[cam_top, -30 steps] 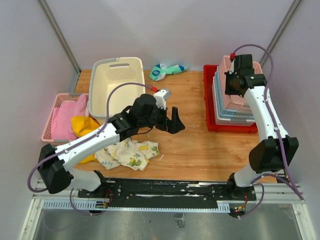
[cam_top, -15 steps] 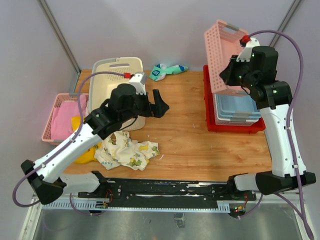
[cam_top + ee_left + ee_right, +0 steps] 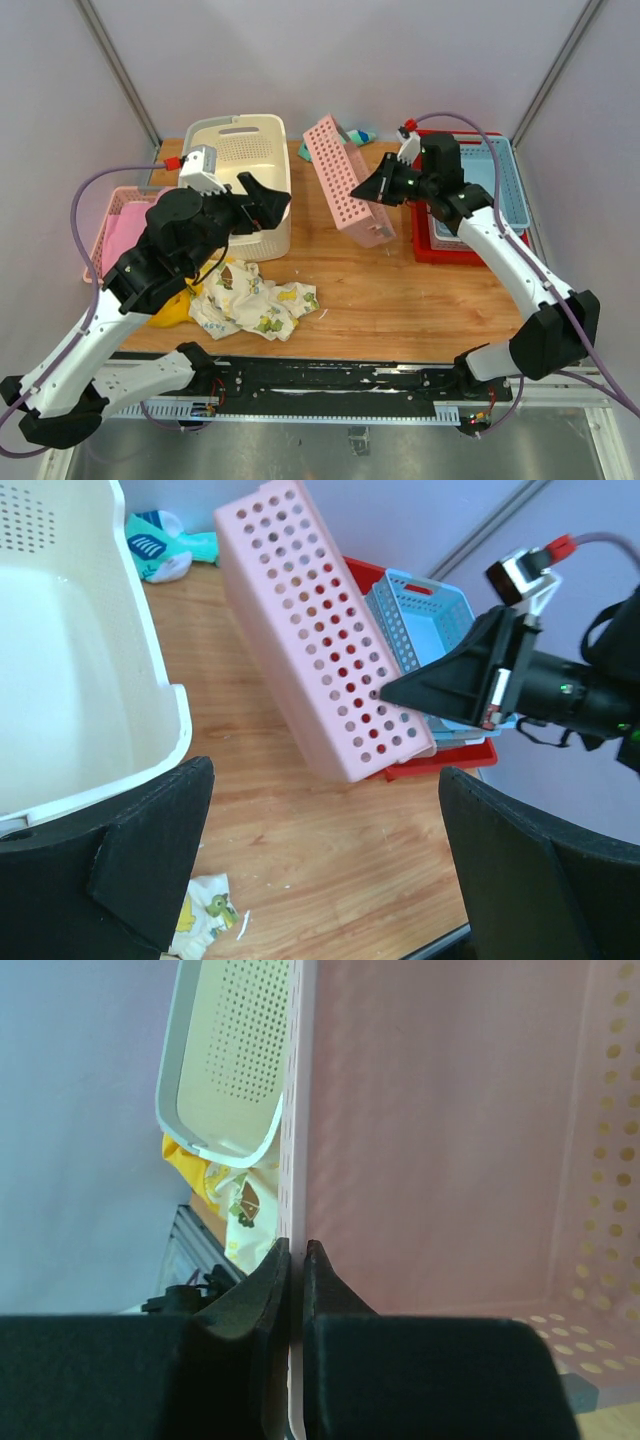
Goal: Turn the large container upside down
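The large container (image 3: 238,165) is a deep cream tub standing upright, mouth up, at the back left of the table. It also shows in the left wrist view (image 3: 70,680) and the right wrist view (image 3: 230,1070). My left gripper (image 3: 262,195) is open and empty, hovering at the tub's near right corner; in its own view (image 3: 330,870) bare table lies between the fingers. My right gripper (image 3: 385,188) is shut on the wall of a pink perforated basket (image 3: 345,195), which it holds tilted on edge at mid-table. The grip shows in the right wrist view (image 3: 296,1260).
A red tray (image 3: 470,252) at the right holds a blue basket (image 3: 492,180) and others under it. A pink basket (image 3: 105,240) with pink and yellow cloths sits at the far left. A printed cloth (image 3: 255,305) lies near the front. A teal toy (image 3: 160,545) lies at the back.
My right arm lifted the pink basket off the stack and carried it left to mid-table, tilted. My left arm rose and swung back left to the tub's corner.
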Tool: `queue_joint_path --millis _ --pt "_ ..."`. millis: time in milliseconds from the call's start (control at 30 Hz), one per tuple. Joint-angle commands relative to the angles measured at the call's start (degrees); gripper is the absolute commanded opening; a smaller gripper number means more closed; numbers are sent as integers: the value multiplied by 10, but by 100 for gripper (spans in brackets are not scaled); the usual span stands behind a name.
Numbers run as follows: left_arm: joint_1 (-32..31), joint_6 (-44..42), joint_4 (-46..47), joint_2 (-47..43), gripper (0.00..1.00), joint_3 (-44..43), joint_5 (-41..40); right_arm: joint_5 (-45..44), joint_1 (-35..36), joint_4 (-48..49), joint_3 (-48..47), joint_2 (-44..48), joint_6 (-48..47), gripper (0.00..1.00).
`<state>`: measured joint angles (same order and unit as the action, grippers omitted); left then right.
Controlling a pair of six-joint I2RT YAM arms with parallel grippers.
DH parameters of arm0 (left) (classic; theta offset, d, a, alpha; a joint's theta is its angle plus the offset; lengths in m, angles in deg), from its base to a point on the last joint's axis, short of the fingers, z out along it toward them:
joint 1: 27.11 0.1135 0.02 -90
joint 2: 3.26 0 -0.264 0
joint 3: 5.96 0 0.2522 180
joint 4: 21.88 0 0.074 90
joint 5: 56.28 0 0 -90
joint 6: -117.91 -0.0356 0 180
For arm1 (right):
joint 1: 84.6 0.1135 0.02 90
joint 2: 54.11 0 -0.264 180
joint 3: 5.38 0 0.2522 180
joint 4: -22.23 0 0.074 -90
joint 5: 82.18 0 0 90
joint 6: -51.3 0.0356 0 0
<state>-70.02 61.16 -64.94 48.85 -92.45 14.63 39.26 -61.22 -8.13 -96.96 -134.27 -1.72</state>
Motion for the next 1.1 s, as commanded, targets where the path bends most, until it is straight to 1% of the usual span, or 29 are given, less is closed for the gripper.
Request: queue_joint_path --millis 0,100,267,533,633,700,767,900,967,1067 --pt "2 -7 7 -4 99 10 -4 67 3 197 53 7 141 1" --pt "2 -13 9 11 99 7 13 75 3 261 93 5 198 1" --pt "2 -14 17 25 99 7 30 76 3 336 136 -7 281 1" --pt "2 -13 20 36 99 11 56 99 -6 490 215 -53 450 1" --pt "2 -15 21 39 99 10 64 110 -10 513 233 -66 478 0" --pt "2 -17 22 43 99 10 72 113 -13 506 243 -69 481 1" --pt "2 -18 22 51 99 9 81 115 -19 478 252 -69 472 0" --pt "2 -21 22 66 99 4 101 115 -43 369 256 -55 413 0" --pt "2 -24 24 73 99 4 109 112 -59 330 262 -42 387 8" --pt "2 -27 25 85 99 2 121 103 -87 286 277 -22 351 27"
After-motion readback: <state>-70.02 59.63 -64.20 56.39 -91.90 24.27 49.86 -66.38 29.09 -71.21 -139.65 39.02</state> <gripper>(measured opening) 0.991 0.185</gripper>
